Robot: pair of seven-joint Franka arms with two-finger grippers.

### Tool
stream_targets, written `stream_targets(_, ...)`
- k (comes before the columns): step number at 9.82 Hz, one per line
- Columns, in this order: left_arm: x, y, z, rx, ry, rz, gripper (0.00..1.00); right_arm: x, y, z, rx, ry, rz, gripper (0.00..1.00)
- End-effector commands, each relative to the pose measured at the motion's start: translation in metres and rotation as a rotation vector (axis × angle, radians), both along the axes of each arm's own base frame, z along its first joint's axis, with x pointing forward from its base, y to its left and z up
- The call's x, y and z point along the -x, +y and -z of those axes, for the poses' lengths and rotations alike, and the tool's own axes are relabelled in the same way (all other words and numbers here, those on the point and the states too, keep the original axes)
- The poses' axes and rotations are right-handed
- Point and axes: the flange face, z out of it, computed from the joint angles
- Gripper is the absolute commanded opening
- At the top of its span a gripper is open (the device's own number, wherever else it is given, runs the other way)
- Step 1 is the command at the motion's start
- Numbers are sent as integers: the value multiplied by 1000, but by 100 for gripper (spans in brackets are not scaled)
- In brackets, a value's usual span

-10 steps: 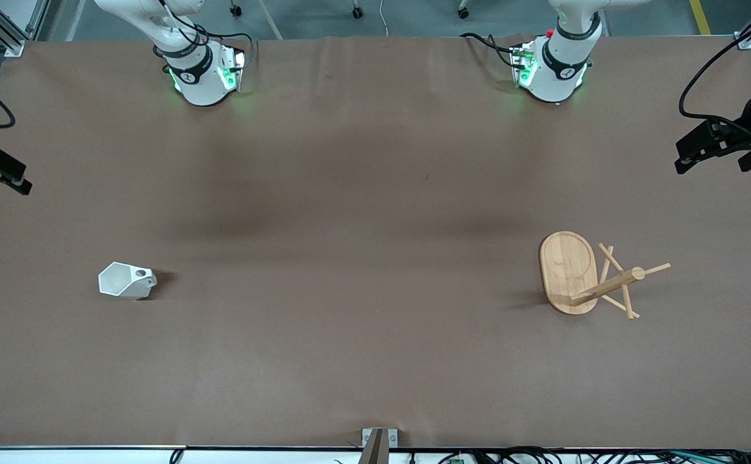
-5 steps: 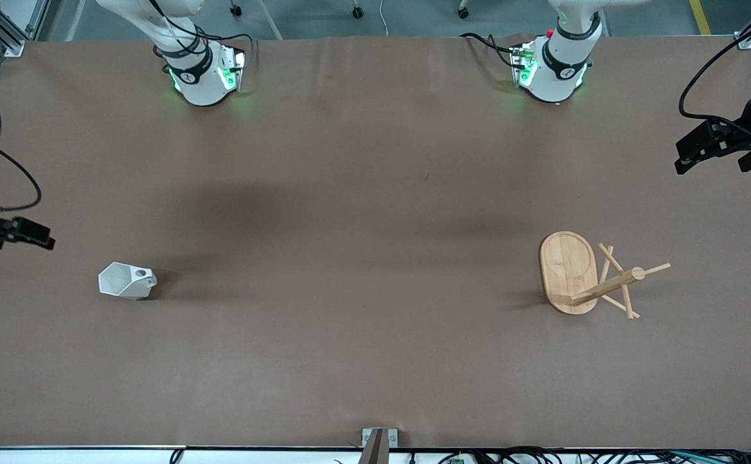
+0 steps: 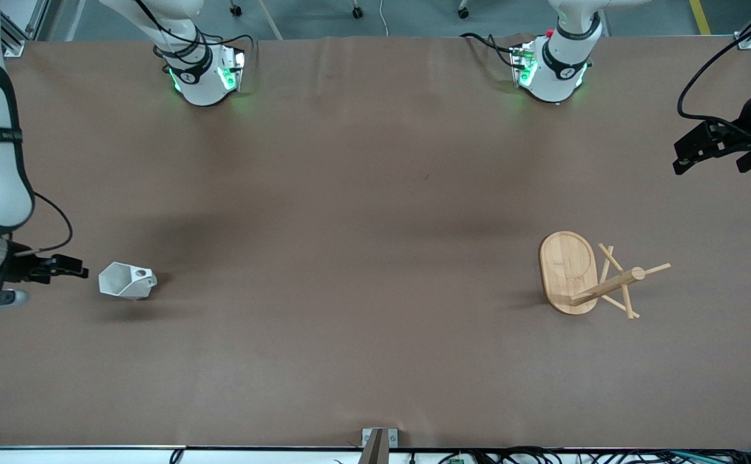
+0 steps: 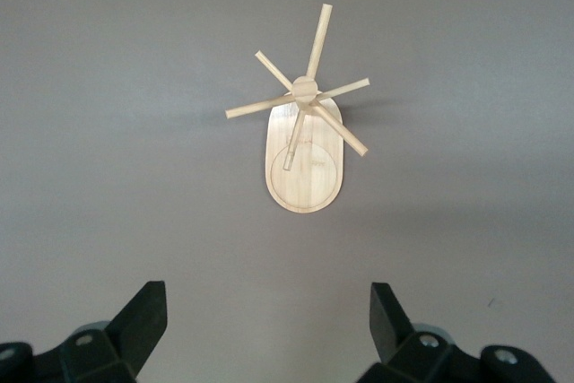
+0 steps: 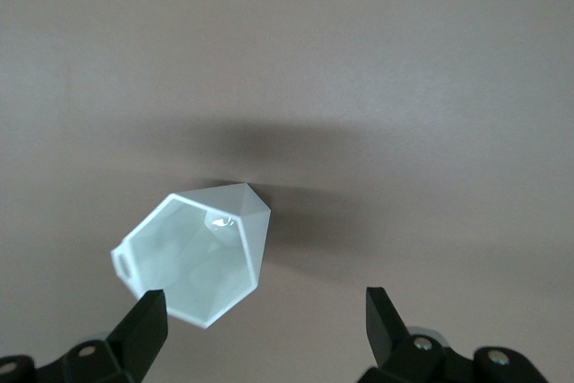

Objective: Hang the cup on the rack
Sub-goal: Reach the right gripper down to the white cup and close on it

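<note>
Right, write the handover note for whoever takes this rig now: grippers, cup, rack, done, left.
Right gripper: open, empty, still in the air, coming down toward the cup at the right arm's end of the table, not touching it.
Left gripper: open, empty, waiting in the air at the left arm's end; the rack shows below it in its wrist view.
Cup: on the table, mouth tilted toward the right gripper.
Rack: upright, pegs bare.
Done: part of the approach only.
Left: grasp the cup, carry it across, hang it by the handle hole on a peg.
</note>
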Motion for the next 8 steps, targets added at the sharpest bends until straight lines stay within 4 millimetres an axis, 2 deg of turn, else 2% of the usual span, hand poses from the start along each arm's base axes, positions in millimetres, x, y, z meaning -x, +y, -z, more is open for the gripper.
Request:
stream_targets(1,-5,0,15,8,36,15,100,14,12,33,-12,-35,-31,97)
stream_targets(3,-5,0,15,8,36,15,100,15,17,38,-9,-38,-42,97)
stream_targets(5,-5,-1,15,8,36,21,100,24,30,52,8,-63,-61,97)
stream_targets(7,-5,0,15,9,36,35,100,26,32,56,12,-65,-61,94)
stream_targets(8,-4,0,14,8,35,38,100,24,35,55,12,-67,-68,88)
